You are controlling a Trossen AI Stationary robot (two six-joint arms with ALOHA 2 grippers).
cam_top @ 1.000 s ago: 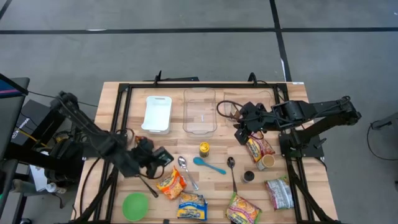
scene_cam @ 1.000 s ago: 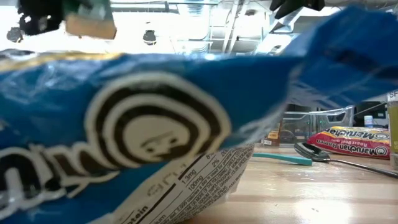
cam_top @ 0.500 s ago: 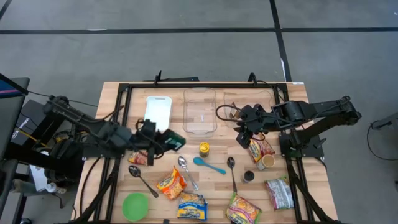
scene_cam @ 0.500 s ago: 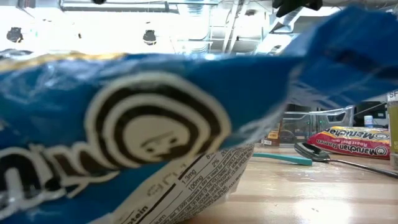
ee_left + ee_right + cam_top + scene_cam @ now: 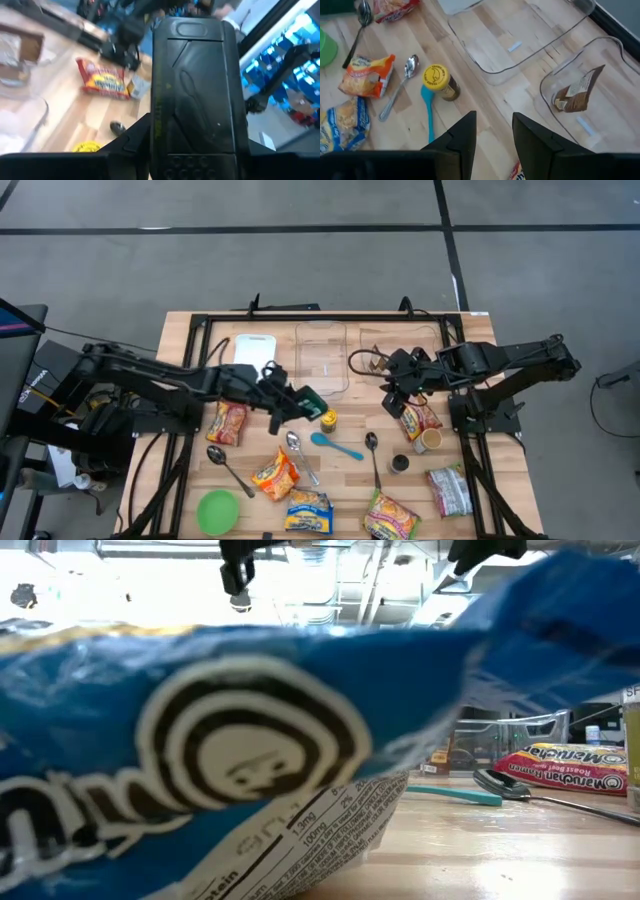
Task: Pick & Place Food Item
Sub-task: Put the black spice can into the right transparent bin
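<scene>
The left tool (image 5: 312,402) hangs above the slatted wooden worktop (image 5: 190,340), just beside a yellow-lidded jar (image 5: 328,419); whether its fingers are spread I cannot tell. The right tool (image 5: 492,137), fingers parted and empty, hovers near a clear rigid tray (image 5: 520,35). A crinkly red noodle packet (image 5: 565,768) reads "Maruchan".

Green bowl (image 5: 218,511), blue spatula (image 5: 335,446), three spoons — clear tray (image 5: 321,360)
</scene>
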